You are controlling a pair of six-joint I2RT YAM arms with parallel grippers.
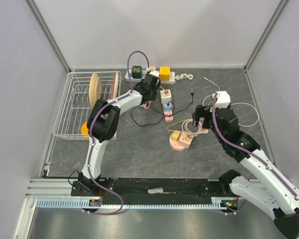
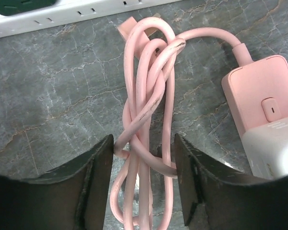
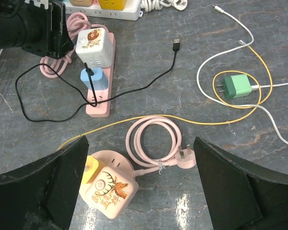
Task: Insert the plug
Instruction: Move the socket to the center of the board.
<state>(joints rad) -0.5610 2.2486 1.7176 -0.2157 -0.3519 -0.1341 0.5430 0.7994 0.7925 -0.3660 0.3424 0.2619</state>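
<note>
The black rail (image 1: pixel 154 188) carrying both arm bases lies nearest. Just beyond it the right gripper (image 3: pixel 139 143) hovers with its fingers spread wide and empty over a round pink socket (image 3: pixel 110 187), whose own lead is looped beside it. Farther in lies the pink power strip (image 3: pixel 100 106), with a black cable (image 3: pixel 153 81) trailing from an adapter on it. Beside that strip the left gripper (image 2: pixel 144 143) is low over the table, its fingers pinching the coiled pink cord (image 2: pixel 149 96), with the outer loops touching both pads. The plug (image 2: pixel 129 28), judging by the pink head half hidden behind the loops, lies at the coil's far end. It is just short of the white power strip (image 2: pixel 86 12) and not in any outlet.

The risk is the hold, which is on the bundle rather than the plug. A lift would probably leave the plug dangling at no fixed angle. Loops could slide out between the pads, and the short lead could drag the pink power strip and snag the black cable.
</note>
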